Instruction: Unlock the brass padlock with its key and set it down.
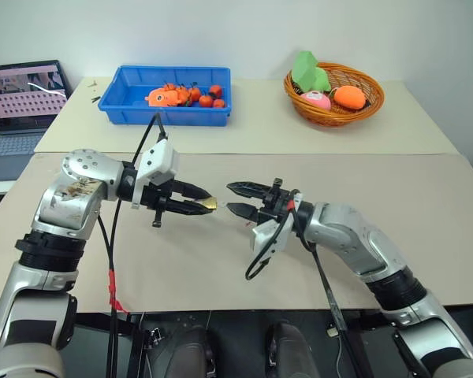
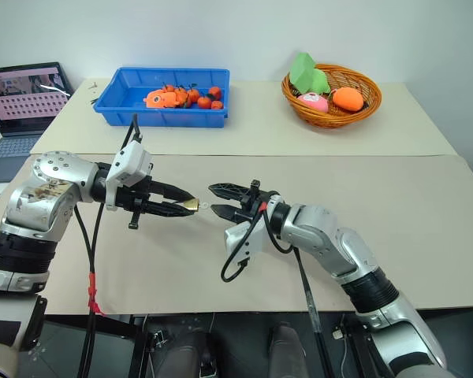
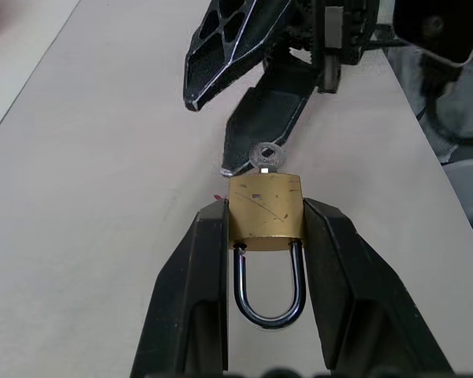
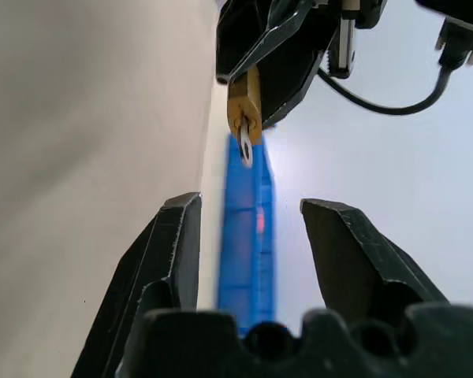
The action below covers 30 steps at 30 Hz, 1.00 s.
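Observation:
The brass padlock (image 3: 265, 211), small and golden with a silver shackle, is held above the beige table (image 1: 221, 268). My left gripper (image 1: 205, 201) is shut on the padlock's body, with the shackle pointing back toward the wrist. A silver key (image 3: 266, 155) sticks out of the padlock's keyhole end, toward my right gripper (image 1: 230, 198). That gripper is open, level, and faces the key from a short distance without touching it. In the right wrist view the padlock (image 4: 244, 101) and key (image 4: 245, 146) hang just beyond the spread fingers (image 4: 173, 252).
A blue bin (image 1: 126, 106) with several orange toys stands at the back left. A wicker basket (image 1: 370, 106) of plush toys stands at the back right. An open laptop (image 1: 24, 102) sits at the far left. Black cables hang below both wrists.

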### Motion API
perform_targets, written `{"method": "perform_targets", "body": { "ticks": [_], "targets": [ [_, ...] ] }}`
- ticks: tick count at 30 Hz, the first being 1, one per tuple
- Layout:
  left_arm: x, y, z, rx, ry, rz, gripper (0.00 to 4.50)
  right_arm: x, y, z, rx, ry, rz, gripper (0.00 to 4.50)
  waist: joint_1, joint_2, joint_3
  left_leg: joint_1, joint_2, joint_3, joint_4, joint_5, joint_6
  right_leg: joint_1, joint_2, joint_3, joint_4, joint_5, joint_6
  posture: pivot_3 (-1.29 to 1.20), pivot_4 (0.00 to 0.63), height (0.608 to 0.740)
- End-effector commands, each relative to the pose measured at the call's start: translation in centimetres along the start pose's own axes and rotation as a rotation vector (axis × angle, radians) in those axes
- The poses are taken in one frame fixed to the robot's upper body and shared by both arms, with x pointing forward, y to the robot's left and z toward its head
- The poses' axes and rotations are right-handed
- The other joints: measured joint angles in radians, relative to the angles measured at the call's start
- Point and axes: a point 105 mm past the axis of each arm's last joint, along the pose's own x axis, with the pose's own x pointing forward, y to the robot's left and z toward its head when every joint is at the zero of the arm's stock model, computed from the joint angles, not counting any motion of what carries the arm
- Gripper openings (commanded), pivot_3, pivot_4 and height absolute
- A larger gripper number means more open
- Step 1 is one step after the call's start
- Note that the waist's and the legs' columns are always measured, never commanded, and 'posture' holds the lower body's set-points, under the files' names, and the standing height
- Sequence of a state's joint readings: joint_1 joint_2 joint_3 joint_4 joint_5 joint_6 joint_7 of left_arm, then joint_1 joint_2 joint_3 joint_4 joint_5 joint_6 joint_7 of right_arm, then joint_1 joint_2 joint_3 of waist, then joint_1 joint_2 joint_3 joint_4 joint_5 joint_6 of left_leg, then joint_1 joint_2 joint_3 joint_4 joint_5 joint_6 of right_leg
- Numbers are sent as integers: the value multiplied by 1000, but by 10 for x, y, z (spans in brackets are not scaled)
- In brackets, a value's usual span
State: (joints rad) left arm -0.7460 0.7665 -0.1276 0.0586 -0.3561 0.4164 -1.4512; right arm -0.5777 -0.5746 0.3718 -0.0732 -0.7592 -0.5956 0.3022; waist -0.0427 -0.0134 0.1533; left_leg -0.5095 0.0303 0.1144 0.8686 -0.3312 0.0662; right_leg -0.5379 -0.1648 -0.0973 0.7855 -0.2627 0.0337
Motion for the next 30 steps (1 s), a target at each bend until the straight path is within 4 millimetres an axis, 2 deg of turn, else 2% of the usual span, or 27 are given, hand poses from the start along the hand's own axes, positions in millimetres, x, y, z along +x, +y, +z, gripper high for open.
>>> {"method": "perform_targets", "body": {
  "ticks": [1,18,30],
  "targets": [
    [-4,1,12,47,-22,13,835,0,-11,7,-125,-42,-103,2482,-1,0,0,0,0,0,0,0,0,0,0,0,0,0,0,0,150,664],
    [-3,4,15,56,-27,24,835,14,-12,22,-167,-106,-129,2482,-2,0,0,0,0,1,0,0,0,-1,0,1,1,0,0,0,150,664],
    [-2,4,14,54,-27,23,835,16,-14,20,-176,-105,-126,2482,-2,0,0,-1,0,1,1,0,0,-1,0,1,1,0,0,0,150,664]
  ]
}}
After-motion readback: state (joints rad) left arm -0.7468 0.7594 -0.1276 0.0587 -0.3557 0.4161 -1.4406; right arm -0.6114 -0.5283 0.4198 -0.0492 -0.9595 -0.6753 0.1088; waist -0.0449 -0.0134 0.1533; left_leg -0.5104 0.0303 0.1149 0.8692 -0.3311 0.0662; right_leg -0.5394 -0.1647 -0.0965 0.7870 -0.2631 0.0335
